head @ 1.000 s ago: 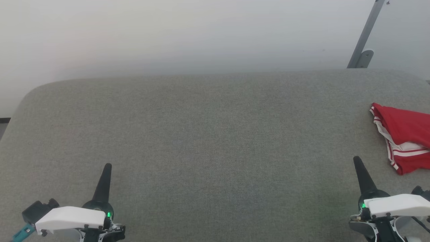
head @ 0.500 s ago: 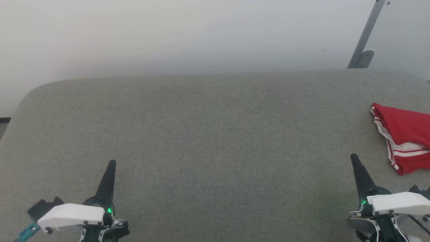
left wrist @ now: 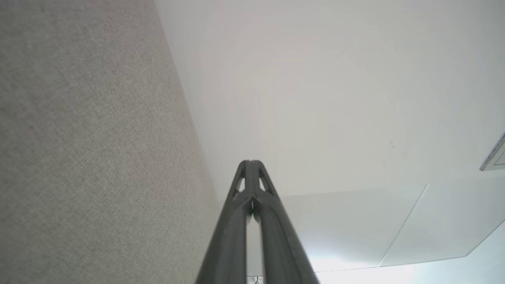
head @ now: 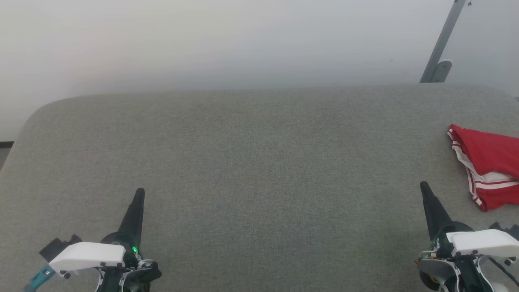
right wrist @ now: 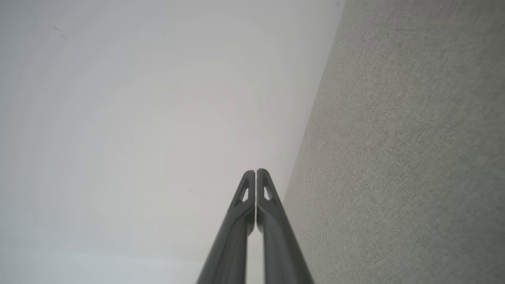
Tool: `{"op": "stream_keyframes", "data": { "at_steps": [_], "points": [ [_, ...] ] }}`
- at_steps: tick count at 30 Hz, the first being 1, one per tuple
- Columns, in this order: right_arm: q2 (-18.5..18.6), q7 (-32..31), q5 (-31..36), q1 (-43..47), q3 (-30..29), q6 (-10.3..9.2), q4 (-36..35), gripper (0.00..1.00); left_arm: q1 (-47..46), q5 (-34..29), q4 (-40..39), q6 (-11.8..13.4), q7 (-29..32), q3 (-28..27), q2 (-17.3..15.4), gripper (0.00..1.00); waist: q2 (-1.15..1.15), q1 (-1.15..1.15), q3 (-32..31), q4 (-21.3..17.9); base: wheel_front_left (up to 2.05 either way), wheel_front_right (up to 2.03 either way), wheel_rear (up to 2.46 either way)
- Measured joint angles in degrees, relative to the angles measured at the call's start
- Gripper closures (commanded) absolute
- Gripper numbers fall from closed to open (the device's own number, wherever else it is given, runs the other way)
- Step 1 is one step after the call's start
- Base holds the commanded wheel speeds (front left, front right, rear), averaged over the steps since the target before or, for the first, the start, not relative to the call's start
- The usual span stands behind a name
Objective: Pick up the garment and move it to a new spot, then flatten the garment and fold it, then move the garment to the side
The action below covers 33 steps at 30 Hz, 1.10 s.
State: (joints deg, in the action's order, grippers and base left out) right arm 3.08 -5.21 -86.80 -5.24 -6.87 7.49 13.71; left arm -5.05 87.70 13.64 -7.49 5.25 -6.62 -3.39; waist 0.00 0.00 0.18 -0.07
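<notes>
Both my arms sit low at the near edge of the grey padded surface. L gripper is lower left, fingers pressed together into one dark spike w/ nothing btwn them, tip leaning slightly right. R gripper is lower right, fingers likewise together and empty, tip leaning slightly left. In both wrist cams the finger pairs meet at the tips, w/ grey fabric to one side and pale wall beyond.

The garment lies on the surface at the far right, cut off by the frame edge, so I can't tell its full shape or true long axis. It's folded in layers, fairly flat. The visible part is red w/ a red-white striped trim edge running diagonally from a pointed corner at far-left down to a near corner. A white band crosses its lower part. It's beyond and right of my R gripper, apart from it, no contact. A grey metal strut leans on the wall behind.
</notes>
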Motion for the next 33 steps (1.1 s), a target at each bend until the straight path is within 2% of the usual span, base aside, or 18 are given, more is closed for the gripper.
{"op": "stream_keyframes", "data": {
  "at_steps": [13,33],
  "points": [
    [-0.09,-1.30,-5.35,-0.77,0.33,-0.01,0.25,1.00,-0.88,4.58,0.45,0.00,1.31,0.08,0.49,1.00,0.00,0.00,0.00,0.07,0.00,0.00,0.00],
    [-0.10,-1.35,-5.49,-0.85,0.35,0.00,0.26,1.00,-0.90,4.60,0.46,0.00,1.31,0.10,0.53,1.00,0.00,0.00,0.00,0.07,0.00,0.00,0.00]
  ]
}}
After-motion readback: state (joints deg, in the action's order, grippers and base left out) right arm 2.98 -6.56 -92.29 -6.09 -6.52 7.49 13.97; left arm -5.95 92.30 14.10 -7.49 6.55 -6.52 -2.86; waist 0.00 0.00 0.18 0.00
